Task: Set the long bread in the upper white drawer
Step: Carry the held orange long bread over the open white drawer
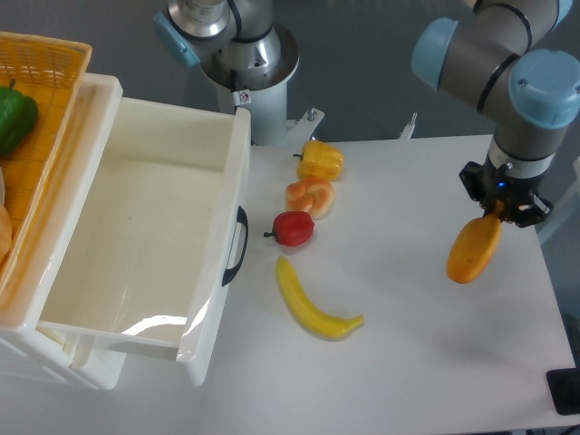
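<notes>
Over the table's right side the bread [474,250] is held aloft, clamped at its top end by the gripper [497,215]; carrying is in hand (drawer [145,208] open, far left); leftward travel over the banana [314,304] is called for next.

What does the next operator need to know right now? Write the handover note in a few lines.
Gripper: shut on the long bread, which hangs from it above the right side of the table, seen nearly end-on.
Upper white drawer: pulled open at the left; its inside looks empty.
Done: bread picked up and lifted.
Left: carry it left across the table, over the drawer, and release it inside.
On the way: banana, red apple, small bread roll and yellow pepper lie between the gripper and the drawer; pass above them.
</notes>
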Motion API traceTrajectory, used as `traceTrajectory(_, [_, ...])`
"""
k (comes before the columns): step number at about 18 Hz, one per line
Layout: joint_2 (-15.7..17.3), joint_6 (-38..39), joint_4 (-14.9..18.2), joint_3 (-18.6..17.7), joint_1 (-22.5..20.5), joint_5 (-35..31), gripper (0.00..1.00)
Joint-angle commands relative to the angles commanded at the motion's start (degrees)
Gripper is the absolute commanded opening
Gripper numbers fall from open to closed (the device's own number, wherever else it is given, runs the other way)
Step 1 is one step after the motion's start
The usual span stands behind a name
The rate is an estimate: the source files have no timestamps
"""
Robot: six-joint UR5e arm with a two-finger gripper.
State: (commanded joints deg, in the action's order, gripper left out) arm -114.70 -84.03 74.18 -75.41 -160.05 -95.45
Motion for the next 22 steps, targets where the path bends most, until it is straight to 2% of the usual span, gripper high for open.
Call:
traceTrajectory(4, [0.52, 1.49, 0.09, -0.09, 0.09, 0.0, 0.0])
traceTrajectory(11, [3.86, 7.81, 2.81, -0.17, 1.32, 2.46, 0.0])
traceTrajectory(14, [6.84, 10.97, 5.27, -0.44, 1.32, 3.95, 0.0])
traceTrajectory(18, [12.64, 16.86, 10.01, -0.7, 1.84, 7.55, 0.0])
traceTrajectory(20, [16.07, 21.07, 11.42, -1.32, 3.16, 9.13, 0.0])
traceTrajectory(22, [18.1, 25.47, 11.86, -1.49, 5.7, 9.58, 0.0])
